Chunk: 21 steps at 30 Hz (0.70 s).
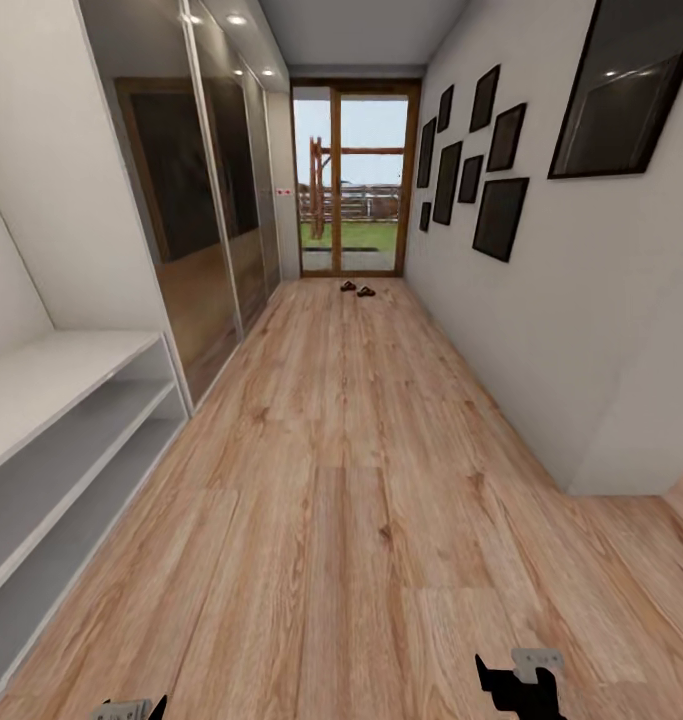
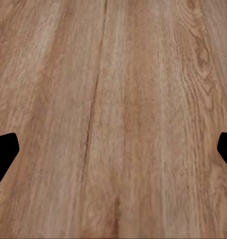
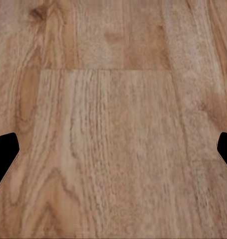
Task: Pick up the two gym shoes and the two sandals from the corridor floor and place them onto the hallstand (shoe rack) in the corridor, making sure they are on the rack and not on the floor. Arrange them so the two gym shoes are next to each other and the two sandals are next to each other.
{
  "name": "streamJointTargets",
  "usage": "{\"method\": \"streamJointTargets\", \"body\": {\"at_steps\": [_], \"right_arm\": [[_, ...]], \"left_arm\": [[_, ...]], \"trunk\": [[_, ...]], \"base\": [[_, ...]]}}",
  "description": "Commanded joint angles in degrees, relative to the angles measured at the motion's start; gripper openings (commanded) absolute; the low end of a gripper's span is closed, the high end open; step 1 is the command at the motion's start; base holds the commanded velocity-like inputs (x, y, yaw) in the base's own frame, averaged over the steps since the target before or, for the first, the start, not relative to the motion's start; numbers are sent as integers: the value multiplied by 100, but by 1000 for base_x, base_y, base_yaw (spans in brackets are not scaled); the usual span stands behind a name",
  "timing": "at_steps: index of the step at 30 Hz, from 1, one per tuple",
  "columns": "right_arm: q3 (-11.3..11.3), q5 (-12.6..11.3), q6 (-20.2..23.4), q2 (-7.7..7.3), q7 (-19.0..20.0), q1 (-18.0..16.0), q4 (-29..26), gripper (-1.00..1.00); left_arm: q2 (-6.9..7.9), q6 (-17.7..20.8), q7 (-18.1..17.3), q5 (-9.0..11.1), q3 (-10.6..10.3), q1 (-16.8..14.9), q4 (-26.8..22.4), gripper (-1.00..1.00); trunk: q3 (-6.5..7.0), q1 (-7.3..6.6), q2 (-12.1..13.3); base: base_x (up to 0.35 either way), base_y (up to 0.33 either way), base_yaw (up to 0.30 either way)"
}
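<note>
Corridor seen from head view: wood-plank floor (image 1: 361, 480) runs to far glass door (image 1: 354, 180). Two sandals (image 1: 358, 290), small dark shapes, lie on floor just before door, well apart from both claws. Light-grey hallstand (image 1: 51, 440) stands near left, shelves bare. Dark frames (image 1: 471, 170) hang on right wall. Left gripper (image 1: 131, 710) and right gripper (image 1: 518, 685) sit low at near edge, pointing down. Wrist views add close floor grain; left gripper (image 2: 113, 149) and right gripper (image 3: 113, 149) fingers spread wide, released, nothing between.
</note>
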Motion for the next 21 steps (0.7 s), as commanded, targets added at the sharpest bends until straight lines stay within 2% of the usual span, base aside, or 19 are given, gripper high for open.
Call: {"method": "streamJointTargets", "body": {"at_steps": [1,21], "right_arm": [[-30,2,-19,-1,32,-3,7,100],[-29,5,-19,-10,41,-3,11,100]], "left_arm": [[-3,0,-57,56,18,-3,5,100],[-52,5,-57,42,10,-3,14,100]], "trunk": [[-5,2,-2],[-5,2,-2]], "base": [[339,0,0],[339,0,0]]}}
